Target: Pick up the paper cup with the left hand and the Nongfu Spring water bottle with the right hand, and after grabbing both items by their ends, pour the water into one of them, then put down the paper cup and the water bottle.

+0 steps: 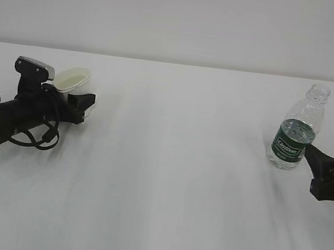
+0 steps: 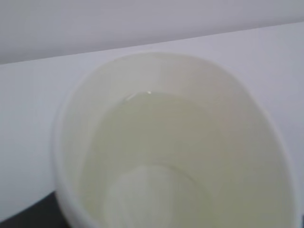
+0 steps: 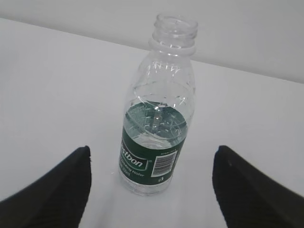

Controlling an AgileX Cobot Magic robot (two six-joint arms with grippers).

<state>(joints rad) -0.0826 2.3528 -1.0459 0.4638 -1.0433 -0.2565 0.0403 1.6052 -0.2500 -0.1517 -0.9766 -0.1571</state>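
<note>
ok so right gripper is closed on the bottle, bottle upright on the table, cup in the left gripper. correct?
Not quite. The right gripper is open: in the right wrist view its fingers stand apart on either side of the bottle, not touching it. The bottle is upright on the table, and the cup sits in the left gripper.

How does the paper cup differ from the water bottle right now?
The paper cup is short, opaque white and wide-mouthed; the water bottle is taller, clear, narrow-necked and carries a dark green label. The cup tilts between the left gripper's fingers; the bottle stands upright and free, the open right gripper straddling it without touching. Both are uncapped and hold some water.
</note>
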